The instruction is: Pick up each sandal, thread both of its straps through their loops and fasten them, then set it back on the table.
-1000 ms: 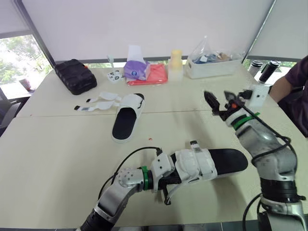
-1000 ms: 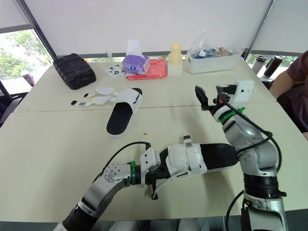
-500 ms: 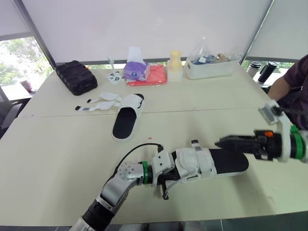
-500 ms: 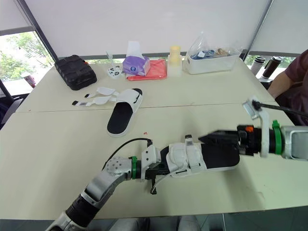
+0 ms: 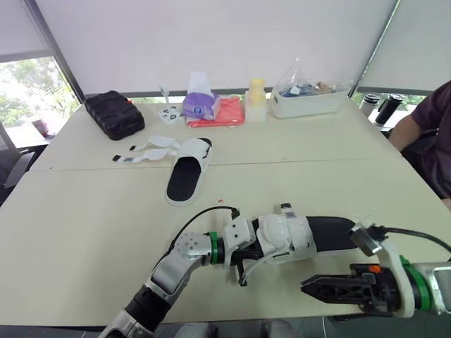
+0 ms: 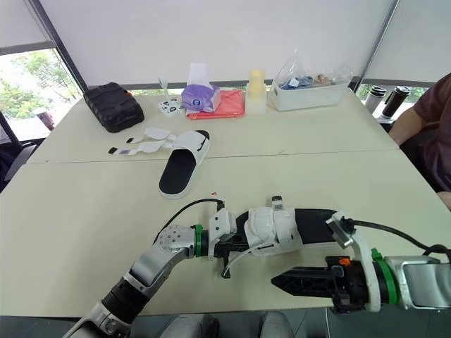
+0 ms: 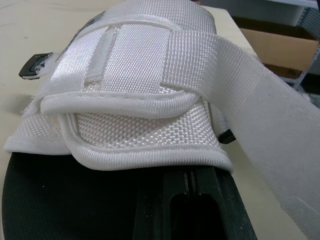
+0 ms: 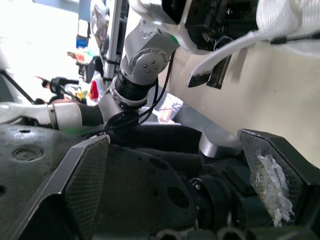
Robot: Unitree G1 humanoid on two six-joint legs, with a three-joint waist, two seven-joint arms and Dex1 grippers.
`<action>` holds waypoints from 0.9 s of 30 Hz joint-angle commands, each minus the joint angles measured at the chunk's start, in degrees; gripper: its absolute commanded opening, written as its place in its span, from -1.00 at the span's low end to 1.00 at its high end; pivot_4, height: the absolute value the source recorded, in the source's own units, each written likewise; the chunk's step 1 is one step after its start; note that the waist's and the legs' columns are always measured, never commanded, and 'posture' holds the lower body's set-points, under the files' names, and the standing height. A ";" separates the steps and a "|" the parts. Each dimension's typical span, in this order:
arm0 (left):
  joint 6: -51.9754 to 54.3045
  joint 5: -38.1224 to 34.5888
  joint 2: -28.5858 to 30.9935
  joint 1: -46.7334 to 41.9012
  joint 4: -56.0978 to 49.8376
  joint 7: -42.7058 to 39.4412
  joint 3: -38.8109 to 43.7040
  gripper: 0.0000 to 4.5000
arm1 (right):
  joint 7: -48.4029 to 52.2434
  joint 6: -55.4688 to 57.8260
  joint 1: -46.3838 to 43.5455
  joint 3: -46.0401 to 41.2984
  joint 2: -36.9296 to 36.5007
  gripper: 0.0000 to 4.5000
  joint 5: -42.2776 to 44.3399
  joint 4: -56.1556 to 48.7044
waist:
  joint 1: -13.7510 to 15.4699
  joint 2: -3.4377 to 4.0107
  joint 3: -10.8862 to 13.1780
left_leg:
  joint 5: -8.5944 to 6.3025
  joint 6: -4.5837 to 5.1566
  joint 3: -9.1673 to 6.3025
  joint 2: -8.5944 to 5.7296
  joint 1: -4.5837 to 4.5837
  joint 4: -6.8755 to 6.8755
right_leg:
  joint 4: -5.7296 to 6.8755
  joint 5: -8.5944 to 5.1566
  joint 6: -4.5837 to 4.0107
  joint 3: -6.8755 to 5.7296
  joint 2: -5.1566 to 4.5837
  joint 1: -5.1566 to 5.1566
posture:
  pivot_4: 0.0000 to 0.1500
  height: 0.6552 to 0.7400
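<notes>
Near sandal (image 5: 328,234): lies flat on the table (image 5: 84,232) close to the front edge, black footbed up, white upper toward your left arm, heel toward your right.

Your left gripper (image 5: 244,253) is at the upper's open end. In the left wrist view its fingers (image 7: 200,197) sit pressed together on the footbed, tips hidden beneath the white webbing, so you cannot tell whether anything is pinched between them. One strap (image 7: 270,150) trails loose across the upper and off past the gripper, unfastened. A black-tipped strap end (image 5: 285,209) sticks up on the far side.

Your right gripper (image 6: 282,282) hovers low by the front edge, just in front of that sandal and apart from it, pointing toward your left. Its fingers (image 8: 85,185) are spread wide with nothing between them.

Second sandal (image 5: 187,172): farther back on your left, well apart, flat on the table, with its open straps (image 5: 149,148) splayed out beside it.

Black case (image 5: 113,114) and clear bin (image 5: 310,95) sit along the far edge.
</notes>
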 commanded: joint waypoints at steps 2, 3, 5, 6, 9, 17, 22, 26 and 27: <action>0.29 2.54 0.01 -0.20 5.34 0.67 -0.75 -1.00 | -18.63 -14.51 -4.15 9.61 11.93 0.98 1.70 -7.90 | 0.04 -0.15 -0.03 | 0.00 -0.01 -0.03 0.02 0.04 0.00 | 0.00 0.00 0.01 -0.01 0.01 0.06 | 1.00 1.00; 0.05 2.58 -0.07 -0.26 5.62 0.67 -0.75 -1.00 | -29.96 -20.34 -5.67 13.30 18.12 0.98 1.70 -10.74 | 0.09 -0.26 -0.06 | 0.00 -0.01 -0.05 0.02 0.10 -0.01 | 0.00 0.00 0.01 0.00 0.01 0.09 | 1.00 1.00; -0.30 2.62 -0.15 -0.26 5.90 0.68 -0.73 -1.00 | -45.46 -28.11 -8.20 18.19 26.11 0.98 1.70 -14.97 | 0.08 -0.26 -0.07 | 0.02 -0.04 -0.14 0.03 0.10 -0.02 | -0.02 0.00 0.02 -0.03 0.02 0.12 | 1.00 1.00; -0.42 2.64 -0.23 -0.25 6.02 0.74 -0.70 -1.00 | -51.35 -31.10 -10.17 20.25 29.50 0.98 1.70 -16.64 | 0.05 -0.20 -0.08 | 0.03 -0.07 -0.15 0.00 0.09 -0.03 | 0.00 0.00 0.02 0.01 0.01 0.10 | 1.00 1.00; -0.90 2.84 -0.26 0.23 6.12 0.94 -0.59 -1.00 | -71.10 -40.58 -18.39 27.01 40.69 0.98 1.70 -21.03 | -0.19 -0.38 -0.21 | 0.06 -0.12 -0.11 -0.07 0.08 -0.02 | 0.02 0.01 0.01 0.16 0.03 0.02 | 1.00 1.00; -1.85 3.01 -0.57 0.13 7.39 1.14 0.07 -1.00 | -90.23 -52.33 -21.73 34.56 41.04 0.98 1.70 -28.25 | -0.12 -0.17 -0.37 | 0.15 -0.28 -0.17 -0.08 0.17 -0.09 | 0.12 0.04 -0.03 0.10 0.12 -0.20 | 1.00 1.00; -2.61 3.14 -1.31 -0.21 8.65 1.31 -0.04 -1.00 | -88.63 -55.05 -21.16 35.67 37.03 0.98 1.70 -29.15 | -0.14 -0.12 -0.40 | 0.01 -0.02 -0.17 -0.06 0.77 -0.21 | 0.03 -0.09 -0.16 0.09 0.13 0.58 | 1.00 1.00; -2.89 3.28 -1.55 -0.28 8.95 1.15 0.07 -1.00 | -81.09 -52.20 -18.52 31.61 33.42 0.98 1.70 -26.70 | -0.07 -0.10 -0.41 | 0.00 0.00 -0.17 -0.06 0.82 -0.20 | -0.02 -0.18 -0.11 0.09 0.13 0.59 | 1.00 1.00; -2.92 3.32 -1.56 -0.29 8.99 1.12 0.10 -1.00 | -78.39 -51.28 -17.58 30.33 32.57 0.98 1.70 -26.14 | -0.07 -0.09 -0.42 | 0.00 0.00 -0.17 -0.06 0.80 -0.20 | -0.02 -0.17 -0.10 0.09 0.13 0.61 | 1.00 1.00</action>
